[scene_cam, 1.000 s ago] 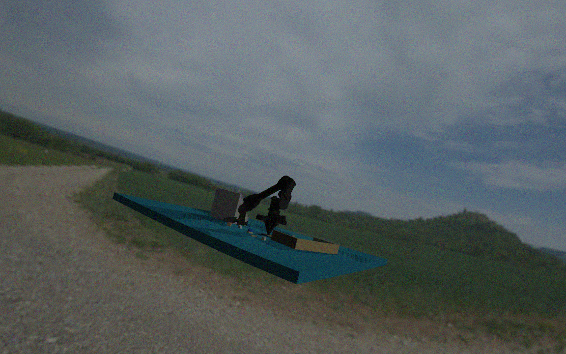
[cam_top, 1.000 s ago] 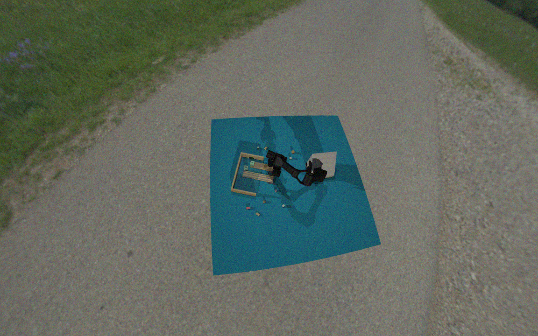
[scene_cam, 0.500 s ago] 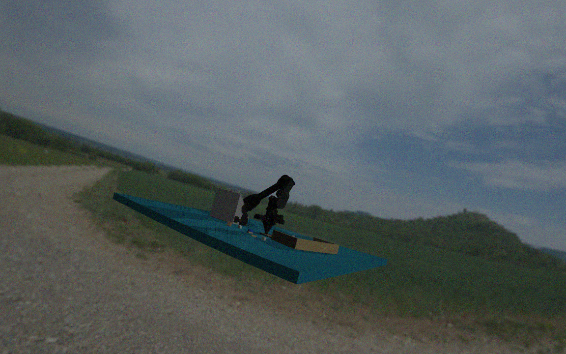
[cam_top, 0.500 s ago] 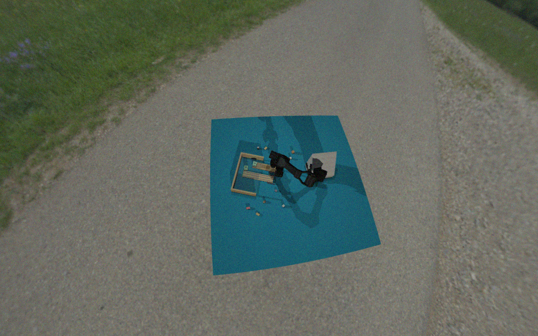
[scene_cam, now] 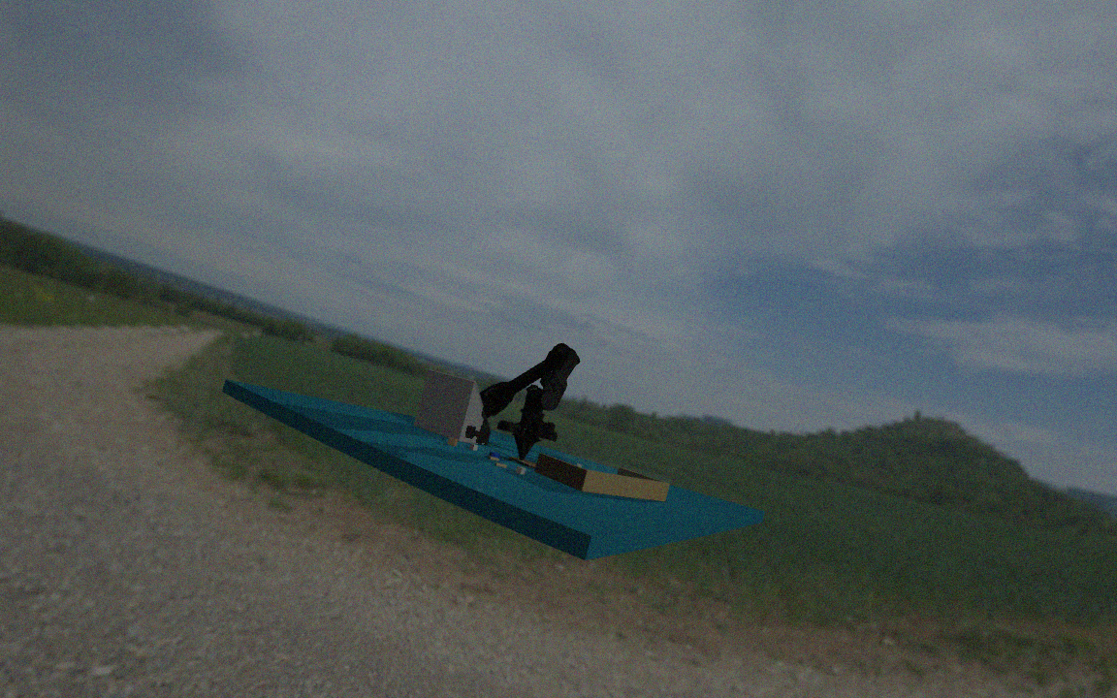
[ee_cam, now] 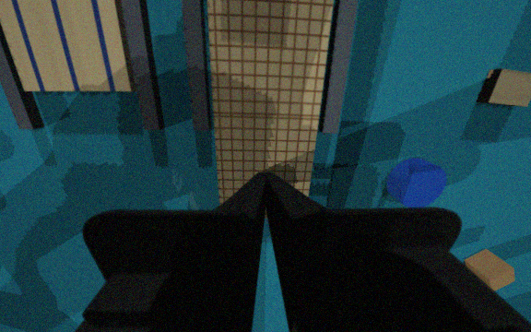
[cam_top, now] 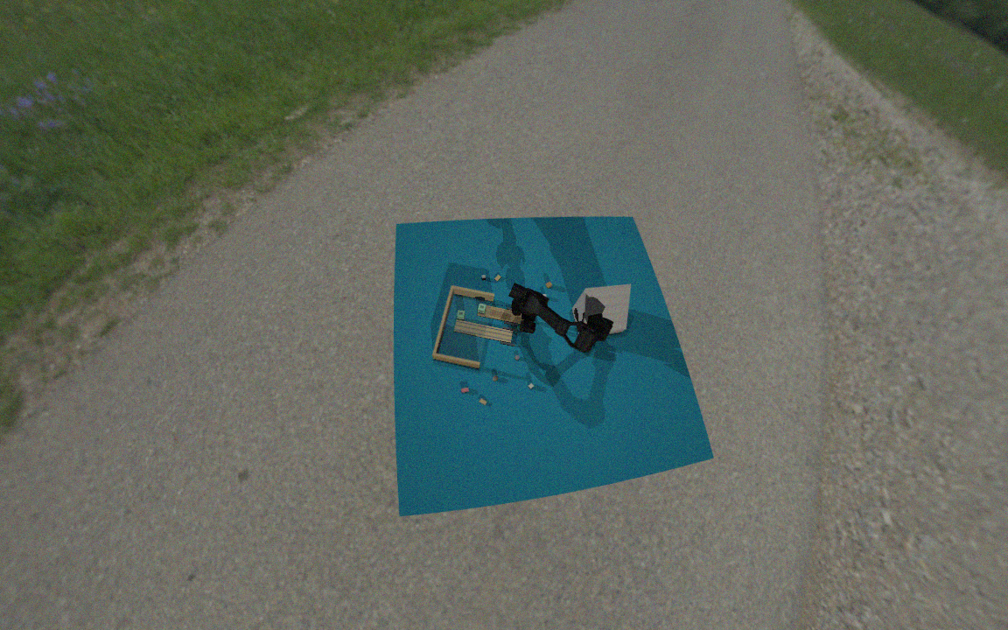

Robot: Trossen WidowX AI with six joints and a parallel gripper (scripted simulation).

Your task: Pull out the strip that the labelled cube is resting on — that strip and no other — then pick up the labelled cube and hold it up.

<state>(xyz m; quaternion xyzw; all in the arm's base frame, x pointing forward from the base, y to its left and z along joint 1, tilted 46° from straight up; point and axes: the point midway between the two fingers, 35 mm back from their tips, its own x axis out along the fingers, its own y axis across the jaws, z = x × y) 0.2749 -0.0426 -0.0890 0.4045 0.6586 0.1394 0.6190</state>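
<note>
the jaws were clenched to a point on the near end of the grid strip [ee_cam: 267, 88], pinching its thin edge. that strip lay flat on the desk [cam_top: 570, 423], right of the striped strip [ee_cam: 64, 43]. it looked thin, light and slippery, best nipped at that end; the cube was in wrist view.

Showing as matte black all over: arm [cam_top: 550, 315] built from slim links swelling into rounded, bulkier joints. Ending in a blocky wrist housing with a short crossbar sticking out to either side in the exterior view. Gripper [ee_cam: 265, 177] appearing in the wrist view as two broad, flat-faced black fingers, wide at 6 o'clock and tapering to sharp wedge tips at 12 o'clock. Bearing no readable markings, screws or cables at this distance and in this dim light.
</note>
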